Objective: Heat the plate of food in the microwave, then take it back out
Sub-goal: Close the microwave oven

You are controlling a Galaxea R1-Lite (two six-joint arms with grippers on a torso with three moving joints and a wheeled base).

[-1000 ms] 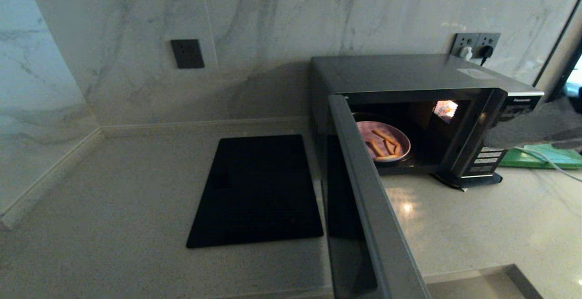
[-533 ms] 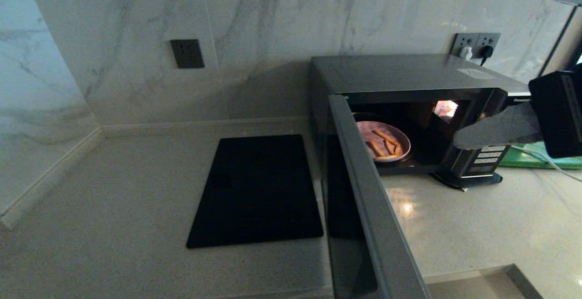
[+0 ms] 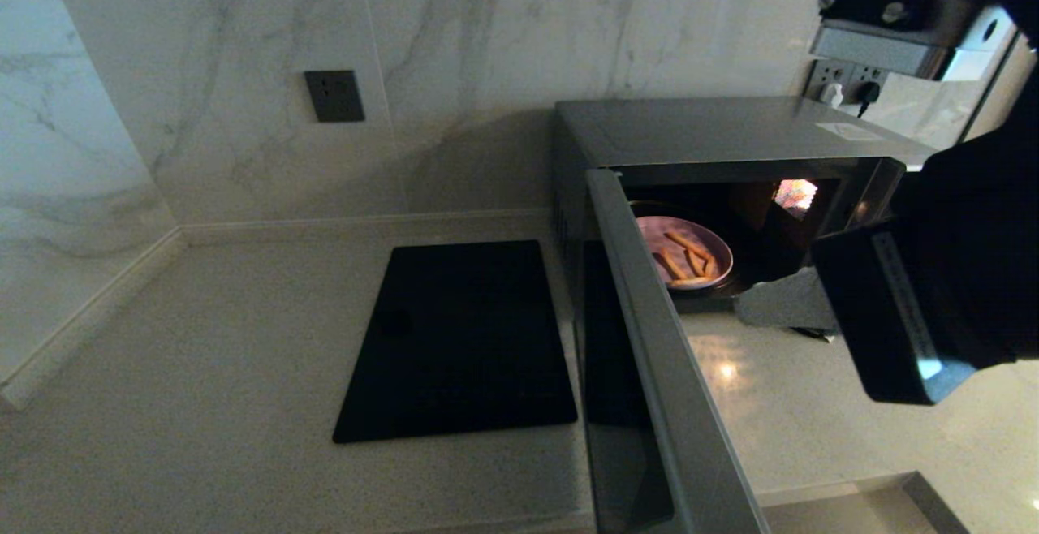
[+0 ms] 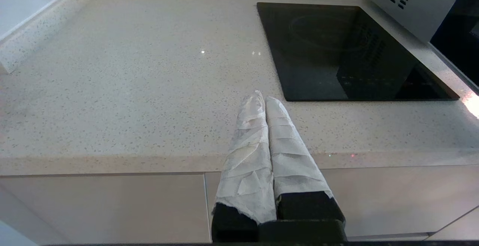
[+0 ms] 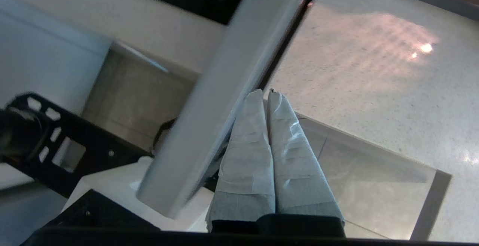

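Observation:
The microwave (image 3: 714,124) stands at the back right of the counter, lit inside, with its door (image 3: 649,355) swung wide open toward me. Inside rests the pale lilac plate of food (image 3: 686,254) bearing a few orange-tan sticks. My right gripper (image 3: 743,307) is shut and empty, low in front of the microwave opening, just right of the plate and apart from it. In the right wrist view the right gripper (image 5: 265,94) points at the counter edge beside the door (image 5: 224,89). My left gripper (image 4: 262,98) is shut and empty, parked over the counter's front edge.
A flat black slab (image 3: 459,339) lies on the counter left of the microwave and also shows as the slab (image 4: 344,51). My right arm's dark body (image 3: 958,274) covers the microwave's button panel. Wall sockets (image 3: 848,79) sit behind. The open door juts past the counter's front edge.
My right arm has swung in from the far right and come down in front of the microwave opening. Its fingers have gone from open to shut. Plate and door have not moved.

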